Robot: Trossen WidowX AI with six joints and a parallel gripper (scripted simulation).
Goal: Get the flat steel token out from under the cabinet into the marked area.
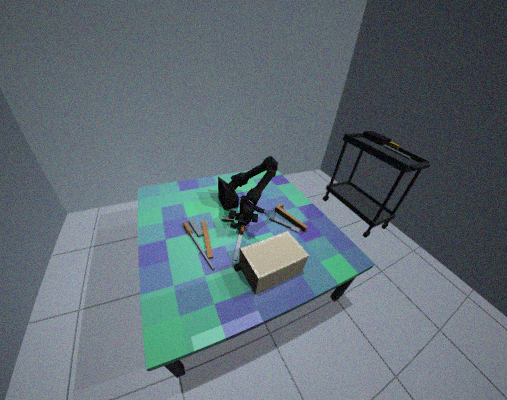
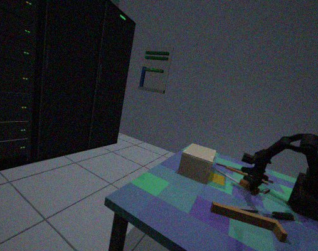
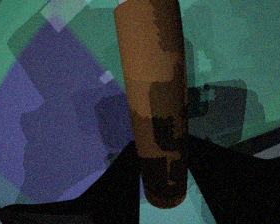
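The cabinet, a pale box (image 1: 274, 255) (image 2: 197, 163), stands on the table (image 1: 159, 320) (image 2: 180, 194). My gripper (image 1: 243, 226) (image 2: 251, 187) (image 3: 157, 141) is shut on the wooden handle (image 3: 151, 65) of a long tool, low over the table on the robot's side of the cabinet. The tool's pale metal blade (image 1: 237, 247) (image 2: 227, 176) points toward the cabinet, its tip near the cabinet's side. A yellow patch (image 2: 217, 179), perhaps the marked area, lies beside the cabinet in the exterior view. I cannot make out the token or the vent slots.
A thin rod with an orange handle (image 1: 201, 247) and a wooden bar (image 1: 207, 241) lie to one side. An angled wooden piece (image 1: 292, 218) (image 2: 246, 216) and a tool with a black handle (image 2: 283, 215) lie on the other. A small grey block (image 2: 265, 191) is near the gripper.
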